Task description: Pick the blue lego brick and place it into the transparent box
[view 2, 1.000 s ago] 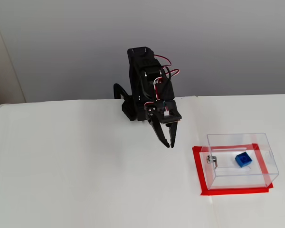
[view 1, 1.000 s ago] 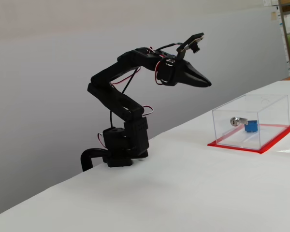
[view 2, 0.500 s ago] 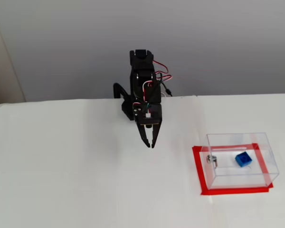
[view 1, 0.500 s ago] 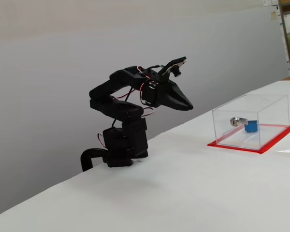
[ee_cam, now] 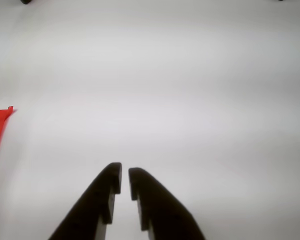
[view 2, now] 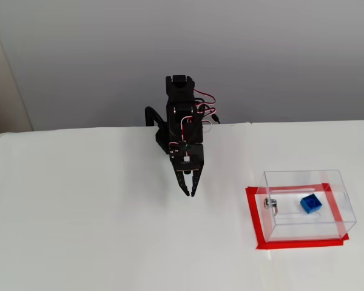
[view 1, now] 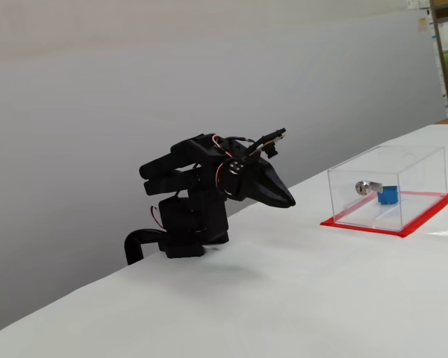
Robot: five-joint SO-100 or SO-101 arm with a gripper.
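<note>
The blue lego brick (view 2: 310, 204) is a small, bright blue plastic block, glossy, with a squarish shape; studs are too small to make out. It sits inside the transparent box (view 2: 337, 194), on the box floor near the middle, well apart from the gripper (view 2: 188, 193) and to its right in the fixed view from above. In the side fixed view the brick (view 1: 387, 195) shows through the clear front wall, just beside a small silver metal lock (view 1: 367, 186) w/ a round barrel, mounted on one wall.

The box (view 1: 422, 168) is a clear, hard-plastic rectangular case w/ thin, sharp edges. A flat red rim (view 2: 255, 218) runs around its base, matte like tape. One red corner (ee_cam: 1, 120) pokes in at the left edge of the wrist view.

The gripper (view 1: 290, 201) is matte black plastic, two tapered fingers narrowing to a beak-like point. Its fingers are nearly together, only a thin slit between the tips, holding nothing; in the wrist view the gripper (ee_cam: 125, 176) shows that narrow gap over bare table. It hangs tilted downward, well above the surface. The arm (view 1: 194, 168) is folded compactly over its base, black w/ red and white wires (view 2: 203, 112) looping at the joints.

The table (view 2: 79, 230) is smooth, plain white, matte. A grey wall (view 1: 97, 89) stands behind.
</note>
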